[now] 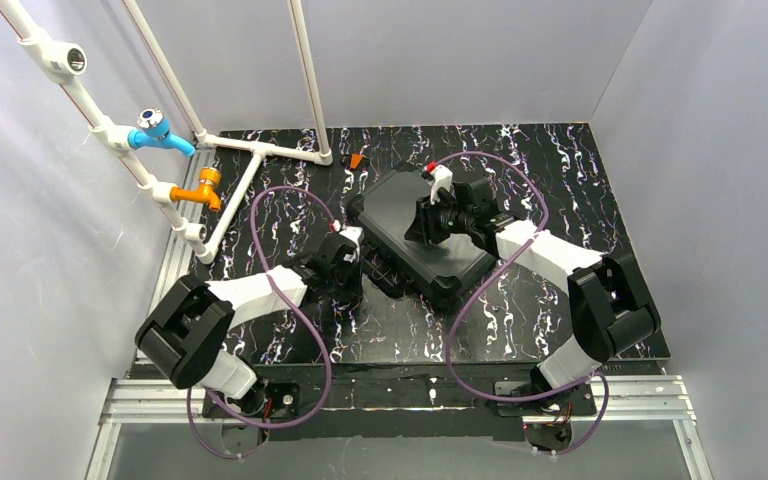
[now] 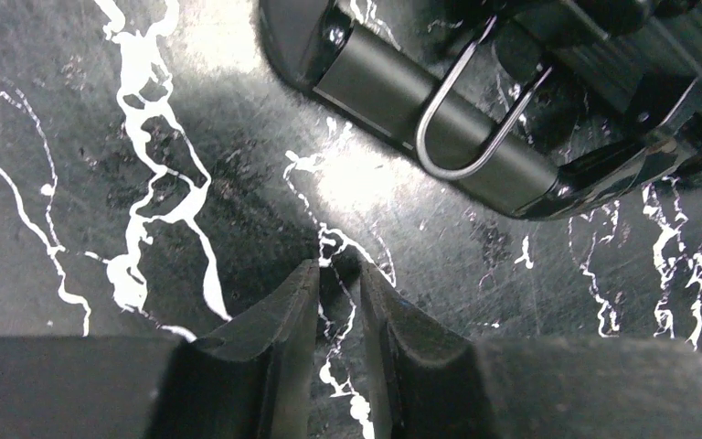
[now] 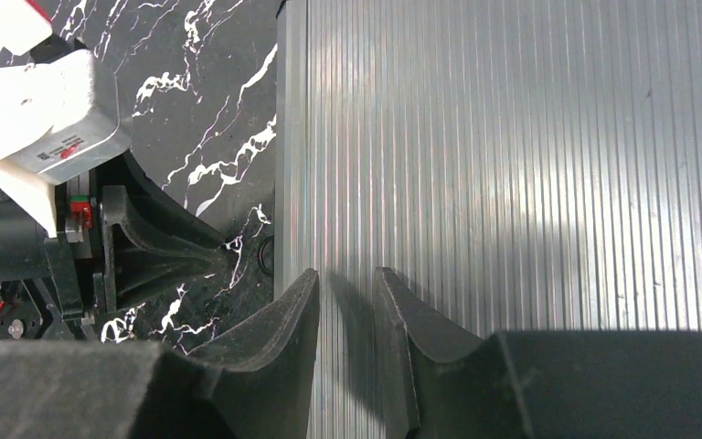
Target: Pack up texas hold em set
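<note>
Top external view shows the black case of the texas hold em set lying flat in the middle of the table, with its lid down. No chip stacks can be seen anywhere around the case, so I think they are inside it, but I cannot tell for sure. The right gripper hangs over the top of the case. In the right wrist view its two fingers are close together with only a thin gap, holding nothing, and their tips are right at the ribbed lid near the lid's left edge. The left gripper is down by the table just beside the left side of the case. In the left wrist view its fingers also stand close together with a thin gap and nothing between them. Just ahead of them, on the side of the case, is a grey bar with a silver wire loop lying across it. A small orange piece lies behind the case, apart from it. I think the step now is locking the case shut. Next, the right gripper should press the lid down while the left gripper reaches the loop and pushes it carefully, without sliding the case away.
</note>
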Available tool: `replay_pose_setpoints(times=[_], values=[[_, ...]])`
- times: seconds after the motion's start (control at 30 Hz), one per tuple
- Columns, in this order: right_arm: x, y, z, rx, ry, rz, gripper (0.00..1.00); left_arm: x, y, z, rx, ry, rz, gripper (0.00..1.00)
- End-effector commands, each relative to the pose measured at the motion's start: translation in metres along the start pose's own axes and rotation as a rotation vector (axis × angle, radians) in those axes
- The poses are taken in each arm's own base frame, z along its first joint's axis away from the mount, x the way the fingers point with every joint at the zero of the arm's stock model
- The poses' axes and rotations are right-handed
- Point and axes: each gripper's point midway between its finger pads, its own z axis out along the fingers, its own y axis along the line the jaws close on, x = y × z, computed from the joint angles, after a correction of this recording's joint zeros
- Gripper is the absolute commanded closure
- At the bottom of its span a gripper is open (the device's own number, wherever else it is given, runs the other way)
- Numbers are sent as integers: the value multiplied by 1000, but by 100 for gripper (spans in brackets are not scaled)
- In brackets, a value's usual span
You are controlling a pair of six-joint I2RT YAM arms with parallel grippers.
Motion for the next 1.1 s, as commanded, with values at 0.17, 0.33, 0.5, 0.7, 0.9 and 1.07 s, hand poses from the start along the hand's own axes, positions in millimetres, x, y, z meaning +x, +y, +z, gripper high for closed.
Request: replay_pose_setpoints(times=[0.17,0.33,0.5,0.7,0.9,1.07], values=[[82,-15,-10,62,241,73,63,-20,-9,13,18,-25,-6,97],[86,-15,-12,66,247,72,63,-23,-8,18,10,-27,-9,100],[88,-16,-12,65,254,74,63,-27,-14,22,27,-27,-13,100],[89,-16,-11,65,258,77,63,-36,-20,23,44,-34,-15,100],[92,-17,-11,66,265,78,64,-47,-25,21,54,-53,-14,100],[93,-17,-10,63,268,81,64,-53,-28,16,63,-71,-13,100]])
